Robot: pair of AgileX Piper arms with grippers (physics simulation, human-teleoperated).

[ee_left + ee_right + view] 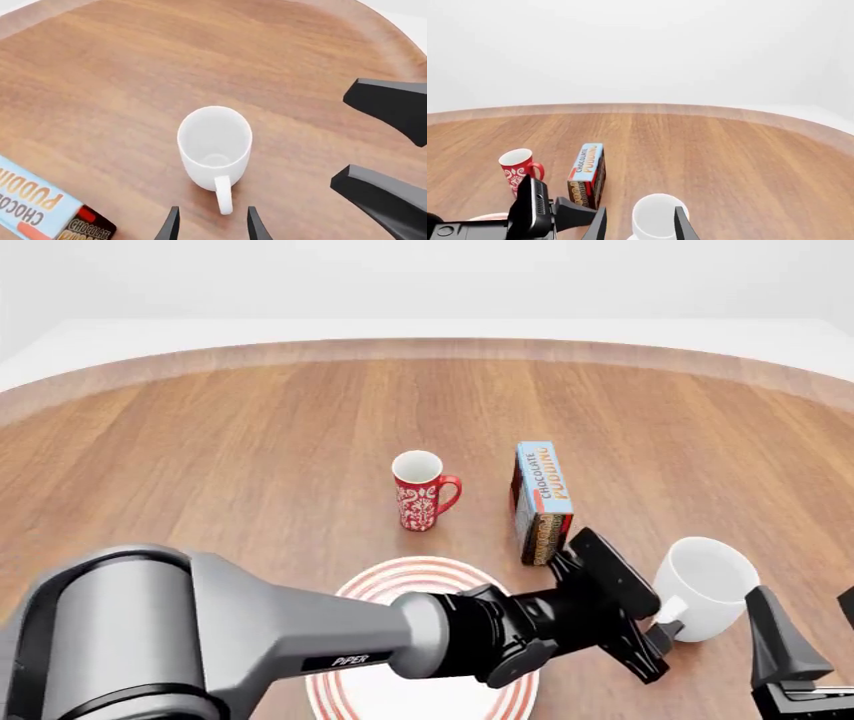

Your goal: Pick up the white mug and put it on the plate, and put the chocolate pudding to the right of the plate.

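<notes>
Landmark: I place everything from the large round white plate with red rings point(350, 592), which sits nearest me in the front view, partly under my left arm.

Mug: the plain glossy white mug point(706, 585) stands upright on the wooden table point(240, 460), off to the right of the plate and clear of it, not on it yet.

Handle axis: in the left wrist view the loop handle point(223, 194) points straight back toward my left gripper, so the mug's handle-to-body line runs along my fingers' line of reach.

Left gripper point(212, 225): spread apart and empty, its 2 fingertips either side of the handle's end; I see no contact yet.

Right gripper point(639, 224): also parted and holding nothing, hovering just on the near side of the mug; its 2 dark fingers show at the edge of the left wrist view.

Nearer arm: both are close, but I judge the left one better lined up on the handle.

Pudding: the rectangular light-blue and brown chocolate pudding box point(542, 502) stands on edge beyond the plate and to its right, between the patterned red mug point(422, 491) and the white mug.

Next move: I expect to ease forward along the handle line, then close.
</notes>
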